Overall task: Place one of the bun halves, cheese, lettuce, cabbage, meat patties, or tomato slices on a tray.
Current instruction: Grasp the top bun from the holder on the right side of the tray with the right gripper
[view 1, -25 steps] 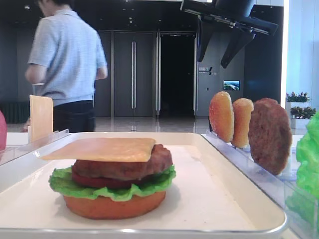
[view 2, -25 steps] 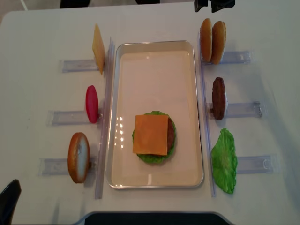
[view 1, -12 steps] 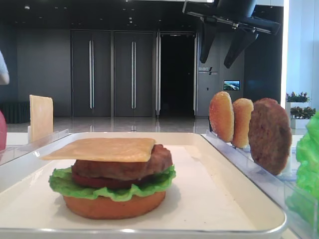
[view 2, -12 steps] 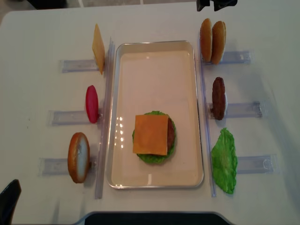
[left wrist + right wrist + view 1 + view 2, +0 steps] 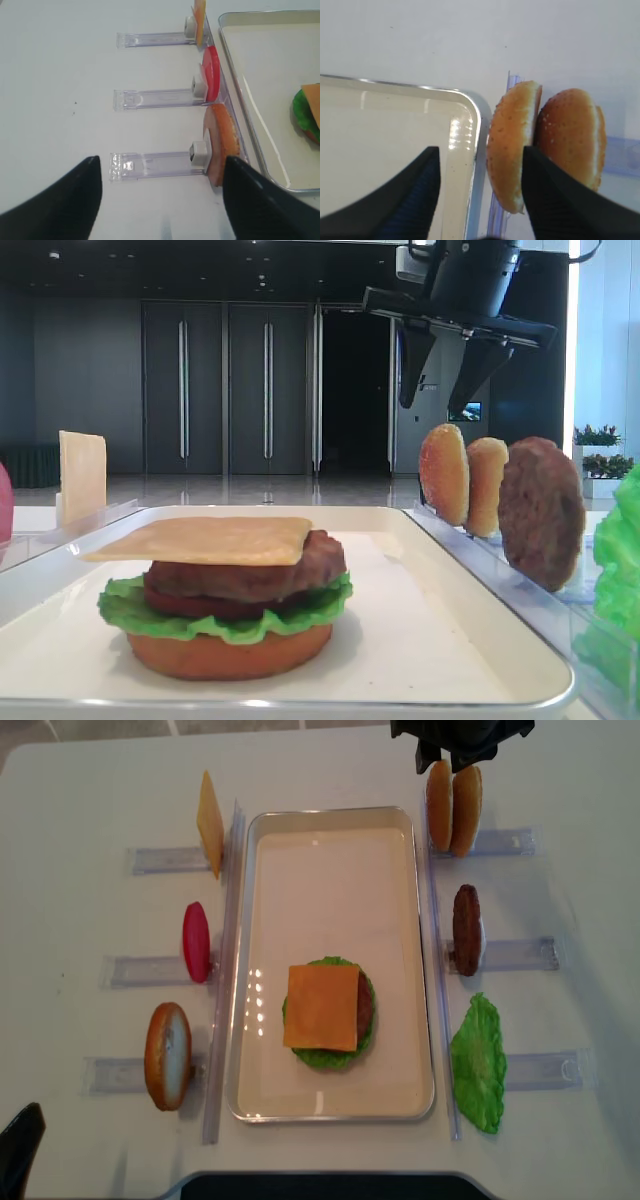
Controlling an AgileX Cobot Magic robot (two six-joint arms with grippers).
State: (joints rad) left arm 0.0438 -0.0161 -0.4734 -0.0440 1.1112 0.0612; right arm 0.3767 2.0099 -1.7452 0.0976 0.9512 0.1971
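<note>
Two bun halves [image 5: 438,805] [image 5: 466,810] stand on edge in a clear rack right of the white tray [image 5: 330,840]. My right gripper [image 5: 445,755] hovers over them, half open. In the right wrist view the speckled left bun half [image 5: 512,145] lies between its fingers [image 5: 420,190], and the other finger sits at the seam with the second bun half [image 5: 572,135]. The gripper touches neither. On the tray stands a stack topped by cheese [image 5: 322,1007] over a meat patty [image 5: 250,575] and lettuce [image 5: 225,620]. My left gripper [image 5: 161,162] is open over bare table.
Left racks hold a cheese slice [image 5: 210,820], a tomato slice [image 5: 196,942] and a bun [image 5: 167,1055]. Right racks hold a meat patty [image 5: 466,928] and lettuce [image 5: 478,1063]. Clear rails [image 5: 225,970] run along both long sides of the tray.
My right gripper has come down and forward over the two bun halves. A person behind the table has walked out of view. The left gripper has stayed put.
</note>
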